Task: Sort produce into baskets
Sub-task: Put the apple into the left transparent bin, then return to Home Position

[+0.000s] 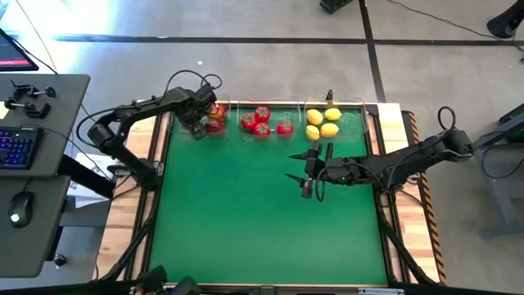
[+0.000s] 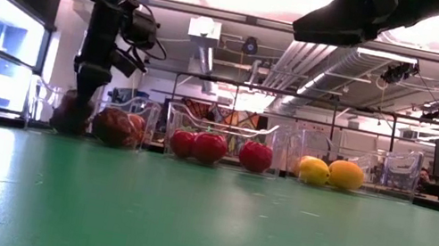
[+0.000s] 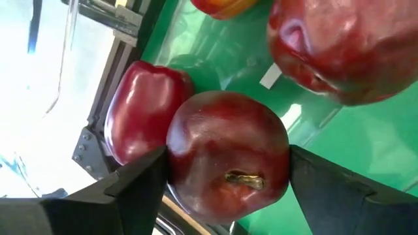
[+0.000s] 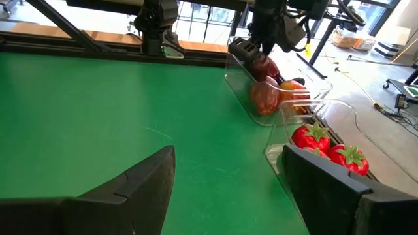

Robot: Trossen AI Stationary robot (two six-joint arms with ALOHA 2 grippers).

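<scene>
Three clear bins stand in a row at the mat's far edge. The left bin [image 1: 205, 124] holds dark red and red-orange apples [image 2: 116, 127]. The middle bin [image 1: 266, 123] holds bright red green-topped fruits [image 2: 211, 147]. The right bin [image 1: 329, 123] holds yellow lemons [image 2: 328, 172]. My left gripper [image 1: 199, 121] reaches down into the left bin, part open around a dark red apple [image 3: 228, 156]. My right gripper [image 1: 309, 170] hovers open and empty above the green mat, in front of the right bin. My left gripper has the dark red apple between its two fingers, the stem end facing the wrist camera. The fingers come from above, pointing down into the left bin. The apple sits low in the bin beside another red apple [image 3: 140, 111]. Whether it rests on the bin's floor, I cannot tell.
The green mat [image 1: 262, 221] lies bare in front of the bins. Wooden strips and dark frame rails run along the mat's sides [image 1: 413, 139]. A desk with a keyboard and mouse [image 1: 24, 147] stands left of the table.
</scene>
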